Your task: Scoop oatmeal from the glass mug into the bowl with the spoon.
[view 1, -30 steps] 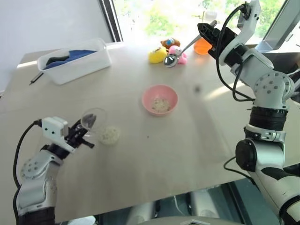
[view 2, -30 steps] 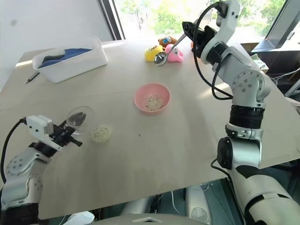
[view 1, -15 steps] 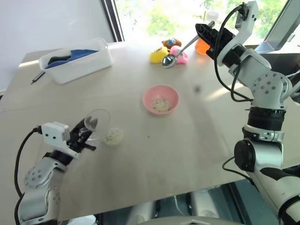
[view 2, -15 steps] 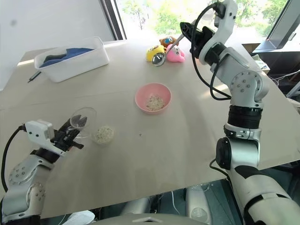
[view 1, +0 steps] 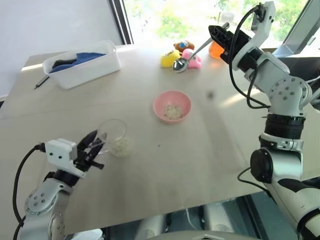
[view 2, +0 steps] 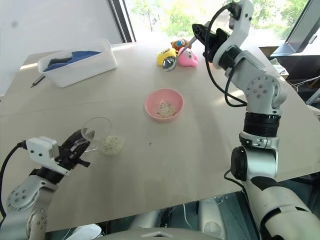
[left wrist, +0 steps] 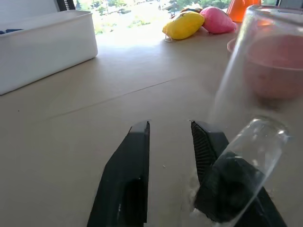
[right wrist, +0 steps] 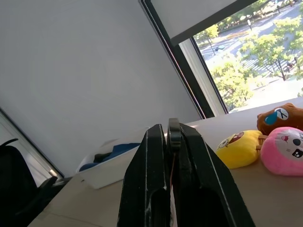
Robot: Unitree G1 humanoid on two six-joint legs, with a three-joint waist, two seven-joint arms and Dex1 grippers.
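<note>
Keeping my right gripper (view 1: pixel 216 33) clamped on the spoon (view 1: pixel 192 55) high beyond the bowl (view 1: pixel 172 106), my left gripper (view 1: pixel 93 148) parted beside the glass mug (view 1: pixel 112 136), letting it stand

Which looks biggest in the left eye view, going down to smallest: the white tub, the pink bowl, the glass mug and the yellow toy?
Largest to smallest as they appear:
1. white tub
2. pink bowl
3. glass mug, though it sits nearer the camera, so its rank against the bowl is unsure
4. yellow toy, farther off, so it may look smaller than it is
</note>
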